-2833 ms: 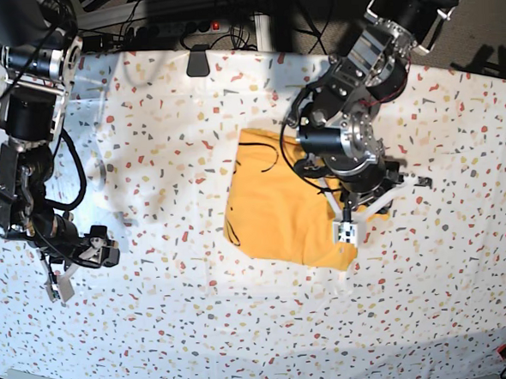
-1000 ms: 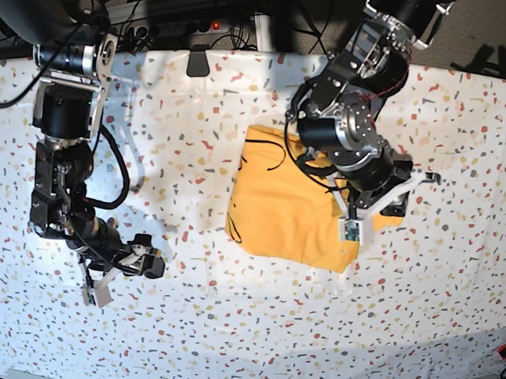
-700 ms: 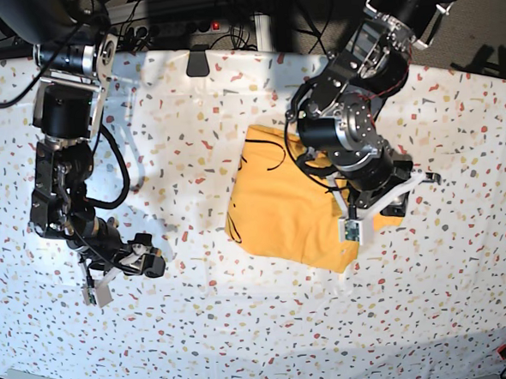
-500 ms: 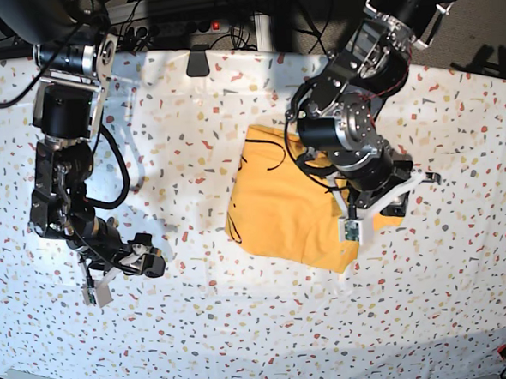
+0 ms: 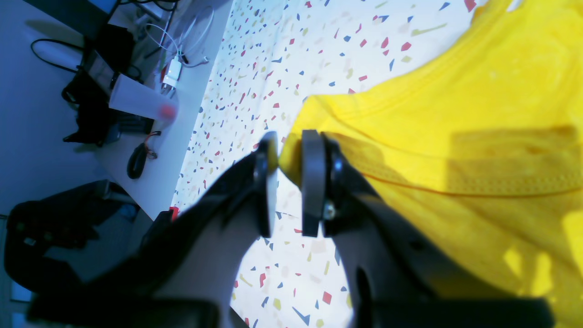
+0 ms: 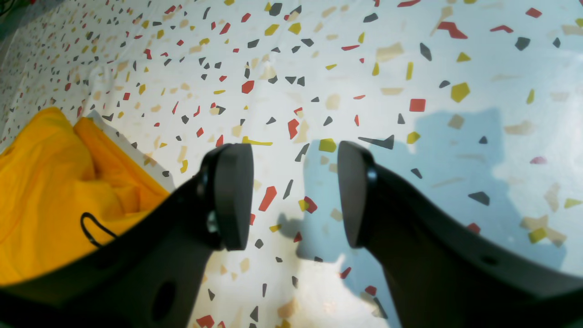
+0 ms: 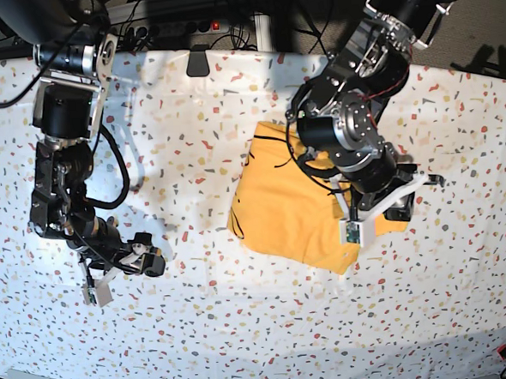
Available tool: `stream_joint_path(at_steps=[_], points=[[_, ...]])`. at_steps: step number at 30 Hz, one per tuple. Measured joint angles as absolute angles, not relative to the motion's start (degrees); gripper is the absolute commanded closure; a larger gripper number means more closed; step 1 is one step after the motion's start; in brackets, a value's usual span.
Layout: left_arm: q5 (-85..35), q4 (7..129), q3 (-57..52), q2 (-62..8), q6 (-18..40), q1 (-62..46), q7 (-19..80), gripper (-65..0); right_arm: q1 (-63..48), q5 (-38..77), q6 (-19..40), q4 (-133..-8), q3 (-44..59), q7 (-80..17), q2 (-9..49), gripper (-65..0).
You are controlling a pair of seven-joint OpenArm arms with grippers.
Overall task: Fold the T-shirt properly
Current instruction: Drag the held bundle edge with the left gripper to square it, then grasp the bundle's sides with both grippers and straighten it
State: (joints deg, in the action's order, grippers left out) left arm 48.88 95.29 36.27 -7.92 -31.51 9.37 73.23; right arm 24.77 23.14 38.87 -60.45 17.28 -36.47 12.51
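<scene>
Left claw [image 5: 286, 157] pinched narrow on shirt [image 5: 455, 136] edge fold; rest of shirt spread behind and to claw's side on table [image 5: 282, 54]. Right claw [image 6: 294, 191] wide, empty, shirt well off to its side. Pinch to be opened, edge let go where it is, no bunching.

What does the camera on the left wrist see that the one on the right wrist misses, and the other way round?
Only the left wrist view: the left hand pinching an edge of the T-shirt, and cables and a desk past the table's edge. Only the right wrist view: the right hand open and empty over bare tablecloth, and a black line on the shirt. Both: yellow cloth and speckled tablecloth.
</scene>
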Motion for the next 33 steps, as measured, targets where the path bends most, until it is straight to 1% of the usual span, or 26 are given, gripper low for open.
stream_joint_path(at_steps=[6, 9, 14, 16, 18, 20, 22, 23, 31, 33], points=[[49.0, 95.3, 36.3, -7.9, -31.5, 9.4, 71.1, -8.9, 24.8, 23.1, 38.9, -60.4, 17.3, -36.5, 12.5, -29.9], [49.1, 95.3, 36.3, -7.9, -31.5, 9.4, 70.5, -7.2, 24.8, 23.1, 38.9, -60.4, 17.3, -37.1, 12.5, -29.9], [49.1, 95.3, 36.3, -7.9, -31.5, 9.4, 70.5, -7.3, 24.8, 23.1, 38.9, -60.4, 17.3, -37.4, 12.5, -29.9], [49.1, 95.3, 36.3, -7.9, -31.5, 9.4, 70.7, -11.7, 24.8, 23.1, 38.9, -60.4, 17.3, -37.6, 12.5, -29.9], [49.1, 95.3, 36.3, -7.9, -31.6, 9.4, 71.1, -20.2, 24.8, 23.1, 38.9, -60.4, 17.3, -38.0, 12.5, -29.9], [49.1, 95.3, 36.3, -7.9, -31.6, 9.4, 71.5, -30.3, 24.8, 23.1, 38.9, -60.4, 17.3, -38.3, 12.5, -29.9], [49.1, 95.3, 36.3, -7.9, -31.5, 9.4, 72.2, -37.7, 24.8, 23.1, 38.9, -60.4, 17.3, -38.4, 12.5, -29.9], [49.1, 95.3, 36.3, -7.9, -31.5, 9.4, 72.2, -39.1, 24.8, 23.1, 38.9, -60.4, 17.3, -38.4, 12.5, -29.9], [48.8, 95.3, 36.3, -7.9, -31.5, 9.4, 72.5, -39.1, 24.8, 23.1, 38.9, -60.4, 17.3, -38.4, 12.5, -29.9], [44.7, 95.3, 36.3, -7.9, -31.5, 9.4, 72.5, -39.1, 25.1, 23.1, 38.9, -60.4, 17.3, -38.5, 12.3, -29.9]])
